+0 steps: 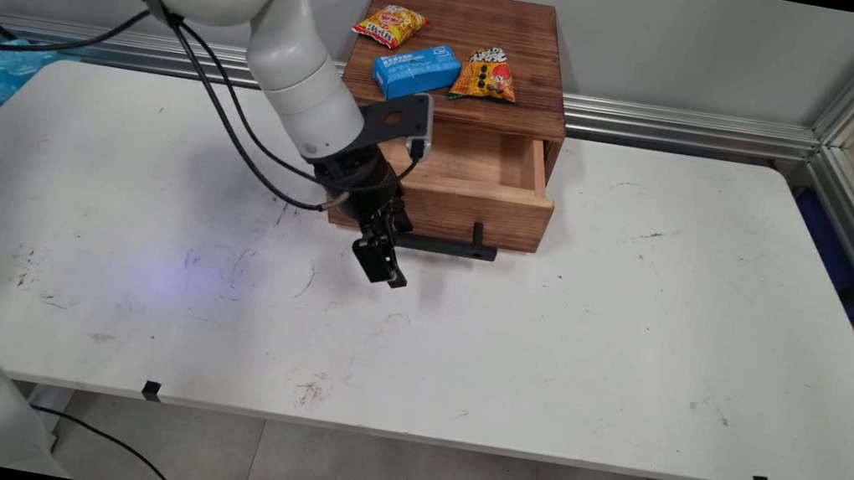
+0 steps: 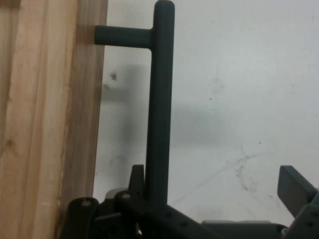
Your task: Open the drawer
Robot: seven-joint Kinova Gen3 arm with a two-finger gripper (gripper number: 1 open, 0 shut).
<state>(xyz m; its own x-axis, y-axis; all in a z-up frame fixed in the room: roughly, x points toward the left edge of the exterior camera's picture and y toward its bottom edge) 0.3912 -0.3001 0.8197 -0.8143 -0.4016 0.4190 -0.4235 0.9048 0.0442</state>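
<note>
From above the table, my black two-finger gripper (image 1: 387,261) hangs just in front of the small brown wooden drawer box (image 1: 459,109), at the left end of its black bar handle (image 1: 443,247), and my white arm slants down to it from the upper left. The drawer (image 1: 477,188) stands pulled out. On top of the box lie a yellow snack packet (image 1: 390,24), a blue carton (image 1: 417,70) and an orange snack packet (image 1: 486,74). The box sits at the back of the white table (image 1: 631,347). Through my hand camera, the handle (image 2: 159,99) runs straight up beside the wooden drawer front (image 2: 45,119), between my fingers: one finger (image 2: 137,179) is right beside the bar, the other finger (image 2: 295,191) well apart from it, so I am wide open and holding nothing.
</note>
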